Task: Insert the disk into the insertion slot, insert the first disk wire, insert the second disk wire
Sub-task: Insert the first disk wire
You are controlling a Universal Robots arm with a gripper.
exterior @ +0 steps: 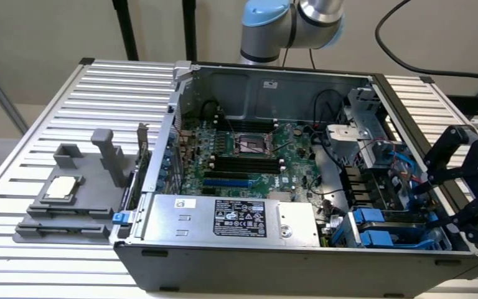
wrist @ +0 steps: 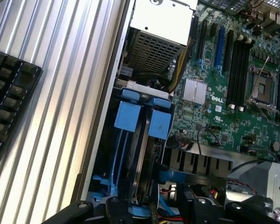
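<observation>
the disk (wrist: 143, 161) is seen edge-on in the wrist view, stood on its side in its blue frame (wrist: 159, 125). by the look of it, it is already seated in the slot (exterior: 348, 232) at the near corner of the case (exterior: 305, 268), on the exterior view's right. its long axis is laid along the bay, running from the blue end straight toward the end effector (exterior: 435, 199). the end effector is held just outside the case wall, above the bay and to its right in the exterior view, with fingers (exterior: 438, 159) spread wide and nothing gripped. the disk is judged to lie ahead of and below that open span, near but untouched. red and blue wires (exterior: 398, 169) are seen bunched just beyond the bay; whether any is plugged in cannot be told. a keyboard (wrist: 9, 98) is noted on the counter (exterior: 40, 261) beside the case.
</observation>
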